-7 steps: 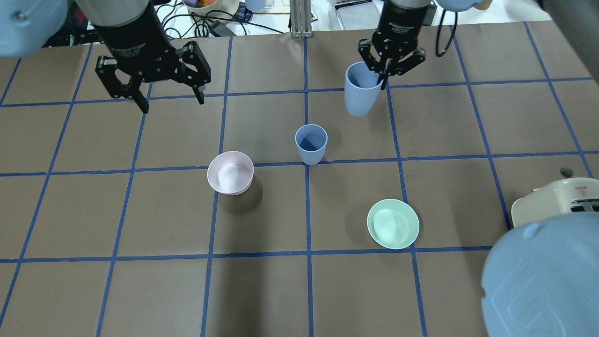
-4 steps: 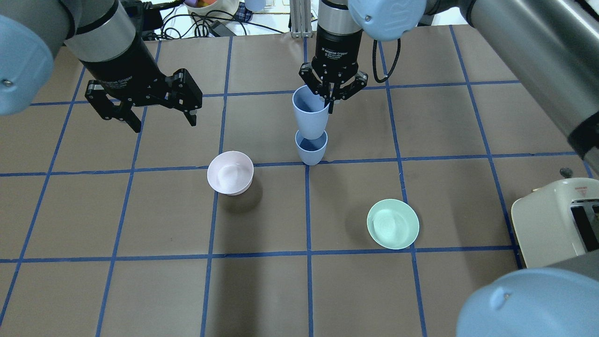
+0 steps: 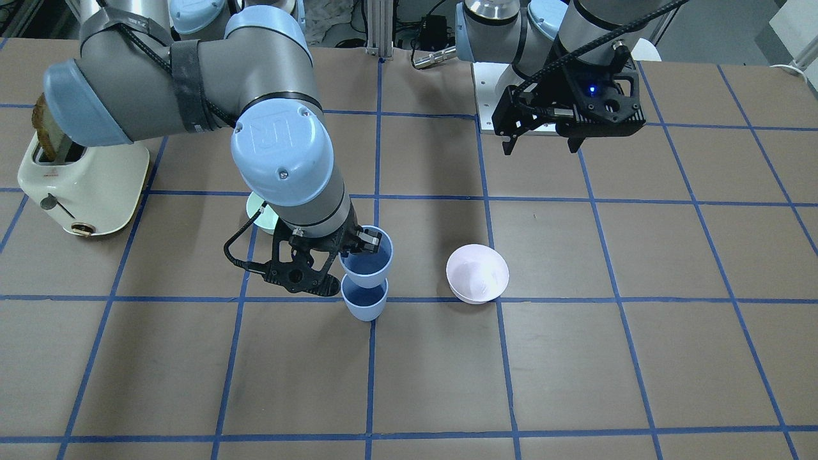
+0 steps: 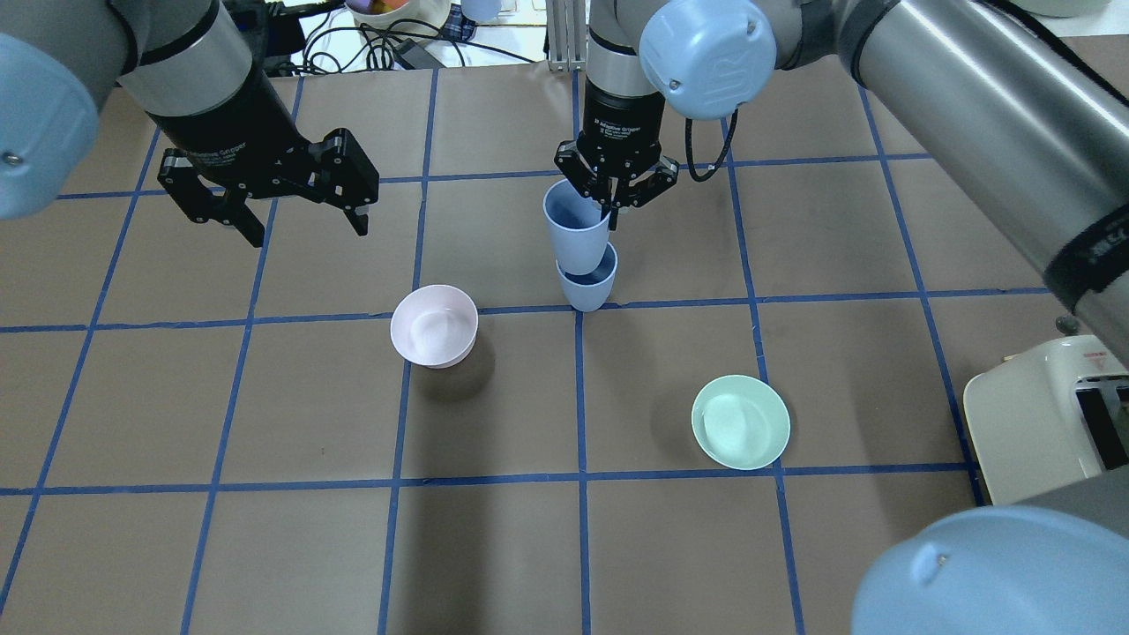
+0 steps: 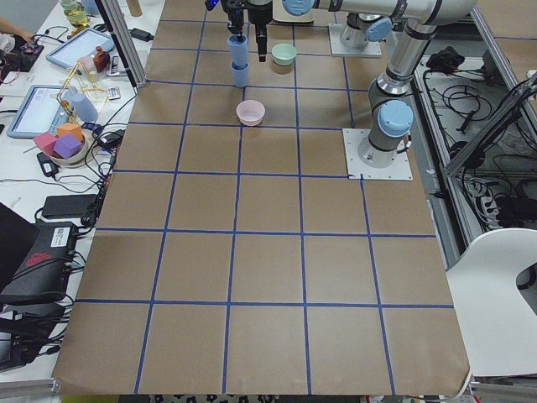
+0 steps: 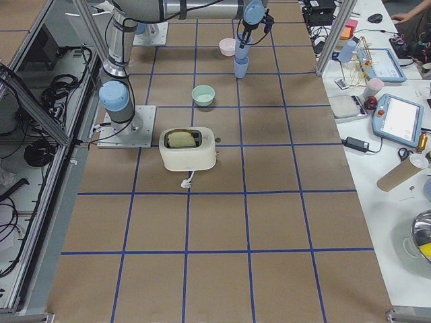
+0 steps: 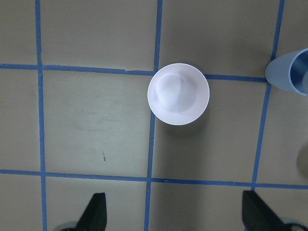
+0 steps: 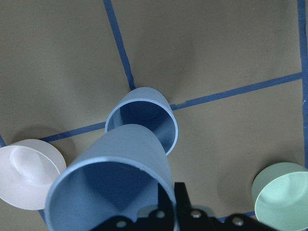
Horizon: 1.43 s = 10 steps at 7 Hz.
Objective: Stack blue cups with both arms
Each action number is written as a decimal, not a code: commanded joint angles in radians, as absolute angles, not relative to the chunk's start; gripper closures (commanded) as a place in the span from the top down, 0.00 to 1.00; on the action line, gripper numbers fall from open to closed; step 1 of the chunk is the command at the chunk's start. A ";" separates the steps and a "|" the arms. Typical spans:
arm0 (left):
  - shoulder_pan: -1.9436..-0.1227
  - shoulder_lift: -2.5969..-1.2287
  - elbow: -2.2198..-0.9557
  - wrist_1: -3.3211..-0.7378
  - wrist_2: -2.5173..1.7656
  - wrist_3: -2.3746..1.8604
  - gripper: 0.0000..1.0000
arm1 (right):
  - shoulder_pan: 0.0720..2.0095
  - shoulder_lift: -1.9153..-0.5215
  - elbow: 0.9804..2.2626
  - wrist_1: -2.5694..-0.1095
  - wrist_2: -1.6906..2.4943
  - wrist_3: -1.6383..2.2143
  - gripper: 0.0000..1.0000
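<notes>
By the right gripper (image 4: pixel 609 205), the upper blue cup (image 4: pixel 577 231) is being pinched at its rim, over the mouth of the lower blue cup (image 4: pixel 589 284). Light, stiff, slick plastic is being presumed, suiting a rim hold. The left gripper (image 4: pixel 307 231) is being held wide, empty.

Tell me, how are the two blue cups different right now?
The held cup is pinched at its rim by the right gripper; no gripper holds the standing cup. The held cup hangs in the air with its base at the standing cup's mouth; the standing cup sits on the table. Both look the same pale blue, have the same tapered shape, and open upward.
</notes>
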State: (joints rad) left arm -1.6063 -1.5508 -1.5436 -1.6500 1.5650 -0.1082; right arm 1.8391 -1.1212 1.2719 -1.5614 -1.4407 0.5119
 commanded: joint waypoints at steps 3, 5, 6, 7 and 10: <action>-1.606 -1.555 -1.543 -1.651 1.566 -0.104 1.00 | 1.833 -1.120 1.301 -1.568 -1.440 0.503 0.00; -1.606 -1.555 -1.545 -1.641 1.565 -0.104 1.00 | 1.832 -1.120 1.305 -1.591 -1.446 0.503 0.30; -1.606 -1.554 -1.548 -1.637 1.563 -0.103 1.00 | 1.832 -1.120 1.307 -1.591 -1.454 0.506 0.66; -1.605 -1.558 -1.543 -1.635 1.563 -0.100 1.00 | 1.832 -1.120 1.312 -1.589 -1.454 0.518 1.00; -1.605 -1.560 -1.540 -1.632 1.565 -0.101 1.00 | 1.763 -1.152 1.284 -1.583 -1.457 0.500 1.00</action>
